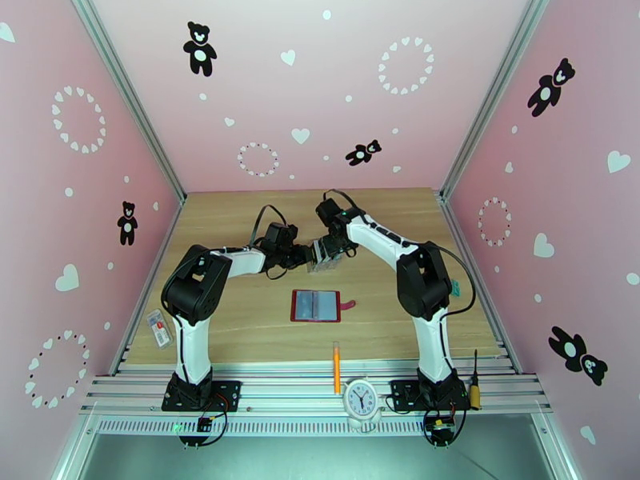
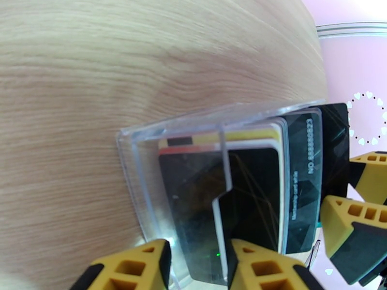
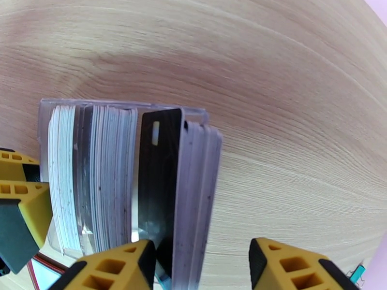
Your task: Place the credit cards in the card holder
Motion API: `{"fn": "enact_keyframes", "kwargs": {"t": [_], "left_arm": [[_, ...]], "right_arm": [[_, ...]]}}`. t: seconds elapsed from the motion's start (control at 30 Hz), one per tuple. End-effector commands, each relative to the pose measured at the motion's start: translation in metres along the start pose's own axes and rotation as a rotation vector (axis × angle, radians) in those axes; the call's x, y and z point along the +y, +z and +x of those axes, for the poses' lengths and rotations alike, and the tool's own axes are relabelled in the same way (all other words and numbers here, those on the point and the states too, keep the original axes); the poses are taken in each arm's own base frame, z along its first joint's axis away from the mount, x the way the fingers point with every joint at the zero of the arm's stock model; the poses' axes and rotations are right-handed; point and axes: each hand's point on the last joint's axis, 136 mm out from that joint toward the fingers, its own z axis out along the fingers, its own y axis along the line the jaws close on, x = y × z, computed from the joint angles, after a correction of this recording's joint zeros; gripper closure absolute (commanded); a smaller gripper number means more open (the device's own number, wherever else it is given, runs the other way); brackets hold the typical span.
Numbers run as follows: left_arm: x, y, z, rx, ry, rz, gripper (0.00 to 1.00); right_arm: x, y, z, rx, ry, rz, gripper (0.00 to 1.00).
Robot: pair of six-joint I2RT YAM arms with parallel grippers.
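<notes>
Top external: your left tool [image 1: 307,256] clamped the rack [image 1: 324,260] while your right tool [image 1: 334,248], jaws apart, straddled its end cards [image 3: 198,189] behind the open wallet [image 1: 316,306].

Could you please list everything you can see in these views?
table: one, light wood, beneath everything
card holder: one, red, open flat mid-table
clear rack: one, transparent, beyond the card holder
credit cards: many, dark and white, upright in clear rack
pen: one, orange, near edge
clock: one, white, front rail
screwdriver: one, yellow handle, beside right base
packet: one, whitish, left of table
left end effector: one, yellow fingers, closed on clear rack
right end effector: one, yellow fingers, open around end cards
</notes>
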Motion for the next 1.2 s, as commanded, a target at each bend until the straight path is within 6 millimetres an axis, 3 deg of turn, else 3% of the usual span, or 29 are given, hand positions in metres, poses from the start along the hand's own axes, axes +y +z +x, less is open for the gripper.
{"fn": "enact_keyframes", "kwargs": {"t": [0.0,0.33,0.43,0.67,1.17], "left_arm": [[0.019,0.005,0.010,0.043,-0.025,-0.054,0.62],[0.019,0.006,0.011,0.046,-0.026,-0.056,0.62],[0.020,0.006,0.011,0.046,-0.027,-0.057,0.62],[0.020,0.007,0.011,0.048,-0.027,-0.057,0.62],[0.021,0.006,0.012,0.051,-0.028,-0.064,0.62]], "right_arm": [[-0.011,-0.006,-0.002,0.010,-0.017,0.051,0.44],[-0.004,-0.006,-0.003,0.017,-0.023,0.014,0.49],[-0.002,-0.007,-0.004,0.013,-0.022,0.003,0.59],[0.000,-0.010,-0.004,0.010,-0.020,-0.017,0.72],[0.015,-0.035,-0.003,-0.016,0.014,-0.127,0.89]]}}
